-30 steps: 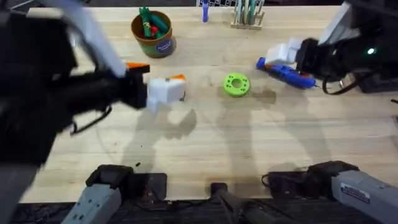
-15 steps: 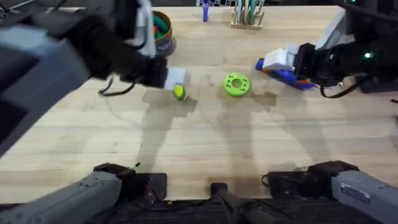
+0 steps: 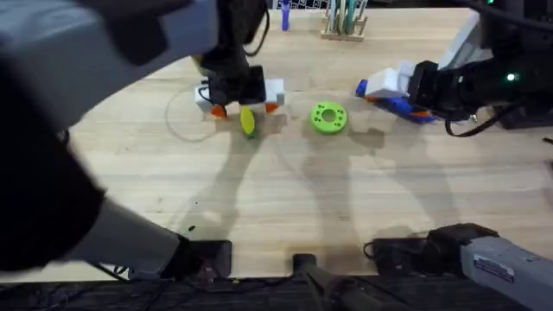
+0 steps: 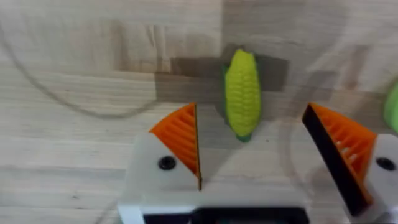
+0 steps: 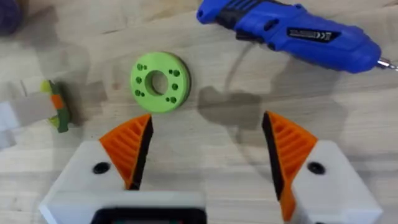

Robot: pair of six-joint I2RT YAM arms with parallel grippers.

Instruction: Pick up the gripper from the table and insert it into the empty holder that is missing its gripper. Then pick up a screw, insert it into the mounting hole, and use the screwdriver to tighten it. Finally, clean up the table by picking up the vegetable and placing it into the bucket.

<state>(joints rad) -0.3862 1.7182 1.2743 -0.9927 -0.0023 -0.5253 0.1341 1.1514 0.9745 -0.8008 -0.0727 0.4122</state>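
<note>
Wood tabletop, light grain, mostly bare. Left gripper hovers with fingers spread wide, straddling one vegetable, a yellow corn cob lying flat between the pads, not touching either. Advice: drop straight down, centre on the cob's middle, close gently so it doesn't roll. One green disc just beside. One screwdriver farther right, under the right gripper, also spread, empty.
</note>
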